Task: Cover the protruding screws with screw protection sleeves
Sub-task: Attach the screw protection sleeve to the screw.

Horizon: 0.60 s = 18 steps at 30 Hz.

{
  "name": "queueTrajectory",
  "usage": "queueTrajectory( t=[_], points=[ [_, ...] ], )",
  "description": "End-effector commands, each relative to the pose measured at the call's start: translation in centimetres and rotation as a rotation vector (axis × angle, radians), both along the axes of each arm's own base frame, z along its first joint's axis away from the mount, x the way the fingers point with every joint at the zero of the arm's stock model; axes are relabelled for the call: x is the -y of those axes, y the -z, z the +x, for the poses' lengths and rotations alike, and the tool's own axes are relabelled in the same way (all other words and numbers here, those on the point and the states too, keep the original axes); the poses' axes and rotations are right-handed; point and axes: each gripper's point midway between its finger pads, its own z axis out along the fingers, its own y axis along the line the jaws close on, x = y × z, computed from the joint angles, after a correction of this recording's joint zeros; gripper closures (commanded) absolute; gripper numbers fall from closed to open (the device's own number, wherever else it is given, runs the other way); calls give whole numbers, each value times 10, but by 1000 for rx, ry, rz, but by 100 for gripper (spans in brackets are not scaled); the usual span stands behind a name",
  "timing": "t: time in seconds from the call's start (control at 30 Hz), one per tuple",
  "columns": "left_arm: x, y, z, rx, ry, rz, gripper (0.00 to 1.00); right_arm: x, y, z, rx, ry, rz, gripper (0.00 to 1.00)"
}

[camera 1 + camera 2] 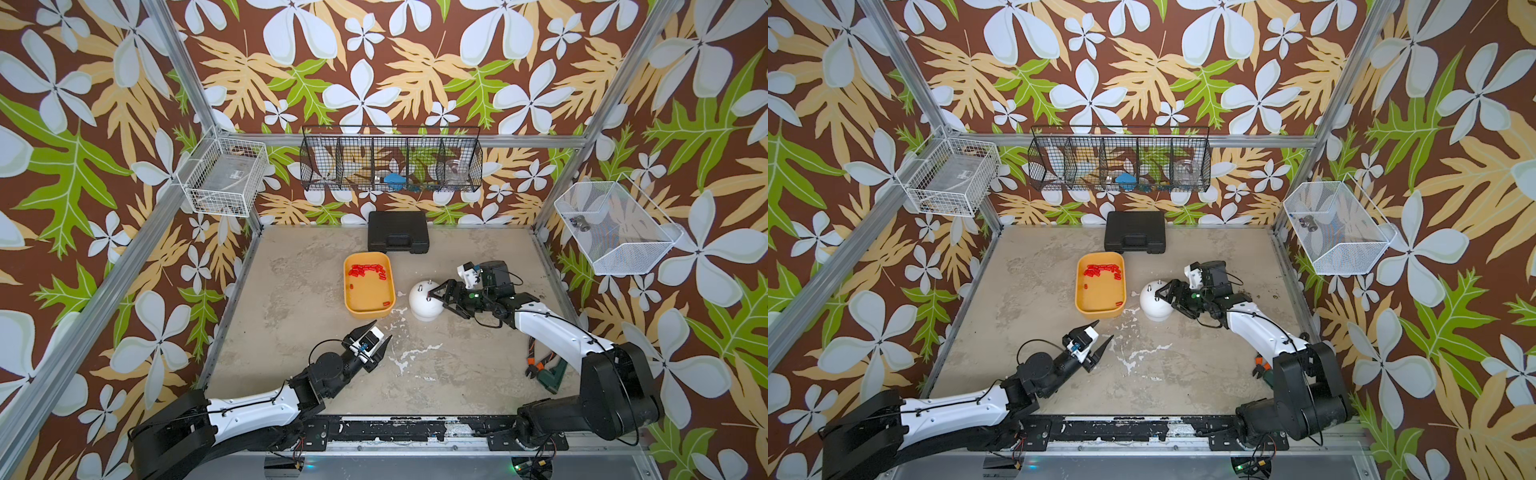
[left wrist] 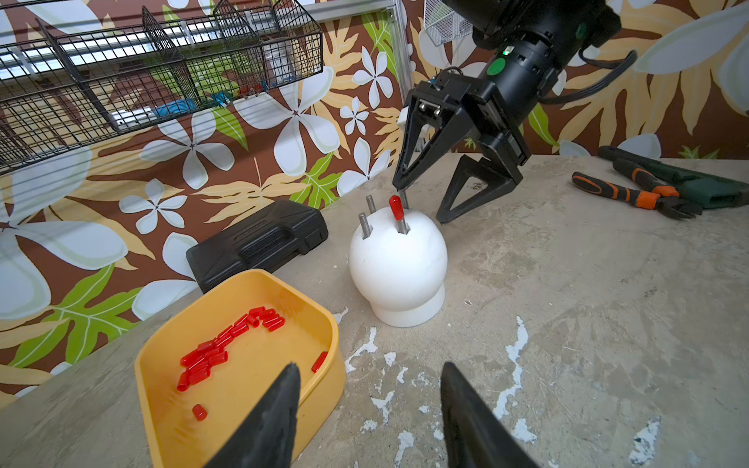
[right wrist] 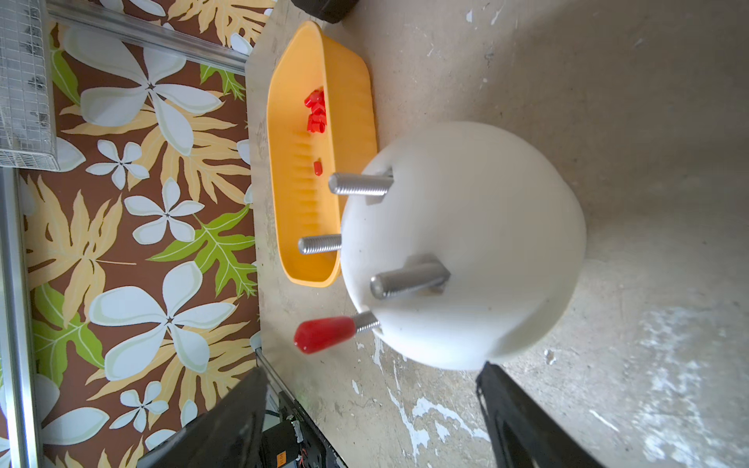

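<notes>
White dome point(image 1: 424, 301) bearing four protruding screws point(image 3: 360, 184): three are bare and one carries a red sleeve point(image 3: 324, 334). The right gripper point(image 2: 421, 204) hangs just above the dome's studded top, its jaws spread wide and holding nothing. The other screw protection sleeves point(image 1: 368, 271) lie in the yellow tray point(image 1: 368, 309) just beside the dome. The left gripper point(image 1: 382, 330), jaws partly apart and empty, hovers well apart from the dome.

left arm reaches forward, low | left end effector point(image 1: 382, 329) jaws half apart, empty | right arm bent inward | right end effector point(image 1: 435, 300) jaws wide apart, empty
</notes>
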Motion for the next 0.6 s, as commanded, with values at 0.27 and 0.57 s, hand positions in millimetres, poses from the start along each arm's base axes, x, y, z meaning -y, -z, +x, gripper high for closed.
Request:
queueTrajectory(
  t=[0.27, 0.57],
  points=[
    [-1, -7, 2, 14, -12, -16, 44, 0, 20, 9, -40, 9, -36, 16],
    [-2, -7, 2, 14, -12, -16, 44, 2, 42, -2, -100, 10, -31, 17]
  ],
)
